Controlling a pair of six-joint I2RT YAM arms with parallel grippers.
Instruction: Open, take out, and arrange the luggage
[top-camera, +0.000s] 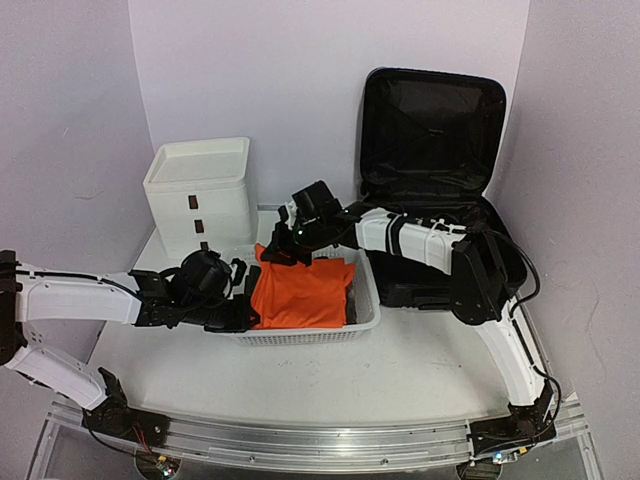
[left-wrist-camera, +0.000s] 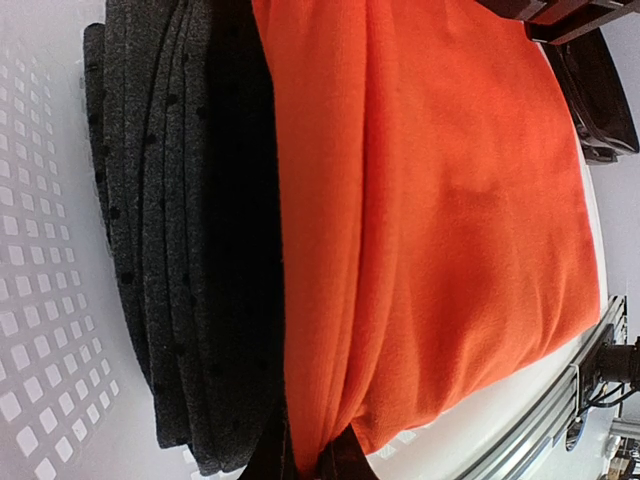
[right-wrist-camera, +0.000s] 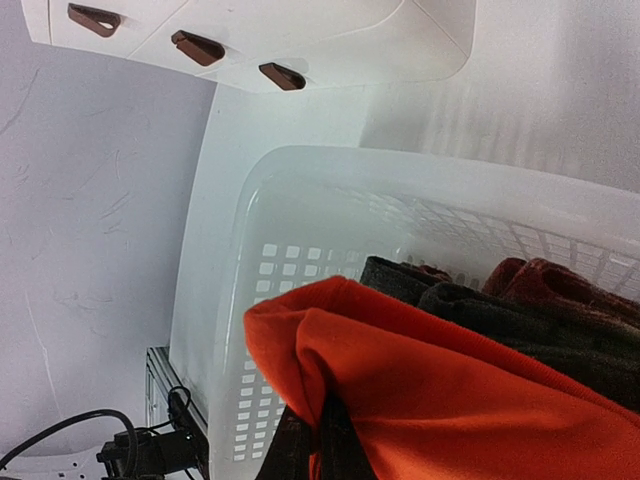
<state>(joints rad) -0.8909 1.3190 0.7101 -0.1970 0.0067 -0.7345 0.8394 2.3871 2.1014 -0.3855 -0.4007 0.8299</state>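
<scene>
The black suitcase (top-camera: 430, 180) stands open at the back right, its lid up against the wall. An orange folded garment (top-camera: 300, 292) lies on top in the white perforated basket (top-camera: 368, 310). My left gripper (top-camera: 247, 300) is shut on the garment's near-left edge (left-wrist-camera: 330, 430). My right gripper (top-camera: 278, 250) is shut on its far-left corner (right-wrist-camera: 320, 400). Dark grey clothes (left-wrist-camera: 170, 250) lie under the orange one; they also show in the right wrist view (right-wrist-camera: 470, 300), with a dark red item (right-wrist-camera: 560, 285) beside them.
A white three-drawer box (top-camera: 200, 195) with brown handles stands behind the basket at the left. The right arm reaches across the suitcase's lower half. The metal rail (top-camera: 300, 445) runs along the table's near edge.
</scene>
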